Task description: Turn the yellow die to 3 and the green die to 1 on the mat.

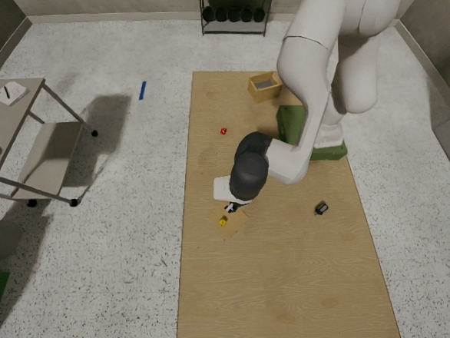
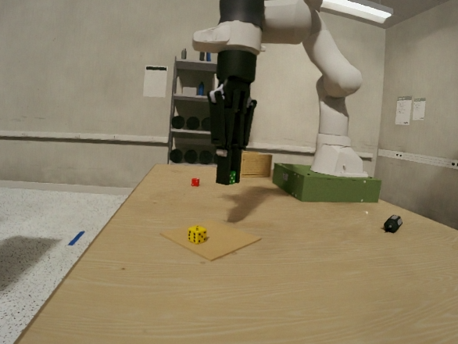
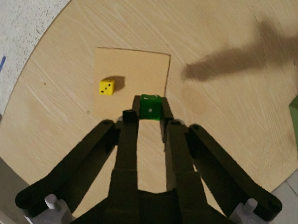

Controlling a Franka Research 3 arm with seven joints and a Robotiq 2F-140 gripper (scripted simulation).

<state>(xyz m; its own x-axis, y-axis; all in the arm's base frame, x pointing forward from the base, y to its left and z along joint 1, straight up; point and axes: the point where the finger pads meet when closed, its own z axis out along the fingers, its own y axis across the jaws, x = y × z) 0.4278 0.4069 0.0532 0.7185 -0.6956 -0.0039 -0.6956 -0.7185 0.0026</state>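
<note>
The yellow die [image 1: 223, 222] [image 2: 197, 234] [image 3: 106, 87] sits flat on the square mat [image 1: 239, 220] [image 2: 230, 240] [image 3: 140, 65]; its upper face shows three pips in the wrist view. My gripper [image 1: 230, 208] [image 2: 230, 175] [image 3: 149, 106] is shut on the green die [image 2: 233, 177] [image 3: 151, 111] and holds it in the air, high above the table, near the mat's side towards the red die. The green die's face towards the wrist camera shows one pip. The red die [image 1: 223, 131] [image 2: 195, 182] lies on the table away from the mat; its number is too small to read.
An open wooden box [image 1: 264, 93] [image 2: 256, 165] stands at the back of the table. The green base block [image 1: 289, 123] [image 2: 336, 191] carries the arm. A small black object [image 1: 322, 208] [image 2: 392, 223] lies on the right side.
</note>
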